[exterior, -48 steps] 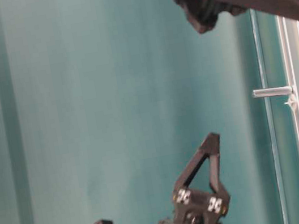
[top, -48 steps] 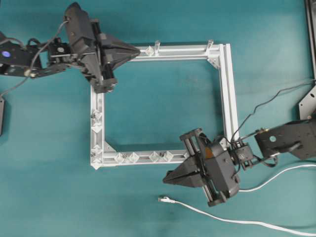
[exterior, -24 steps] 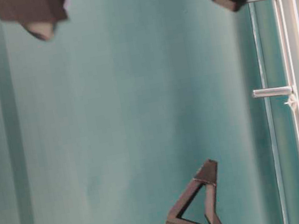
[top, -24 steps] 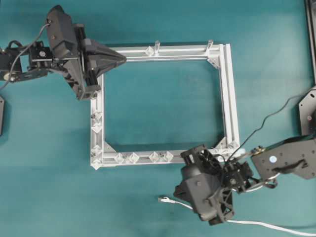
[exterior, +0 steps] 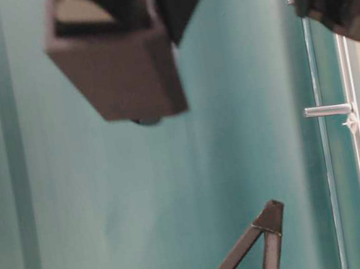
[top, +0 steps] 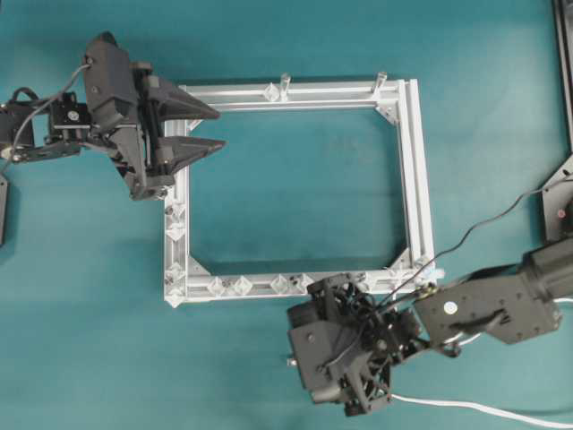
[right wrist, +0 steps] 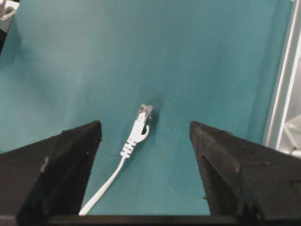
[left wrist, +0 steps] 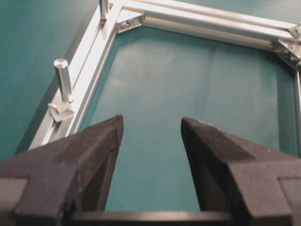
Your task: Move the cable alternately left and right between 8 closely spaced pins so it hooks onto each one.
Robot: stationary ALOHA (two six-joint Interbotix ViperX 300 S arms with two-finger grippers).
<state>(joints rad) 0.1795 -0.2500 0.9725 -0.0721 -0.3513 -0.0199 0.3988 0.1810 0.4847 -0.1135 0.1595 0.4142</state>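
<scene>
Overhead: right gripper hangs above the cable end on the bench; left gripper spread, empty, over the frame. Pins unthreaded.

Left wrist: jaws apart, holding nothing.

Right wrist: jaws wide, plug lying between them. Risk: an off-centre descent could nudge the plug aside, or closing on the thin cord lets it slip.

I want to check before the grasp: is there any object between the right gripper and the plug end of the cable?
Nothing visible stands in the way. In the right wrist view the right gripper is open, and the cable lies on the bare teal table between its fingers, with clear gaps on both sides.
</scene>
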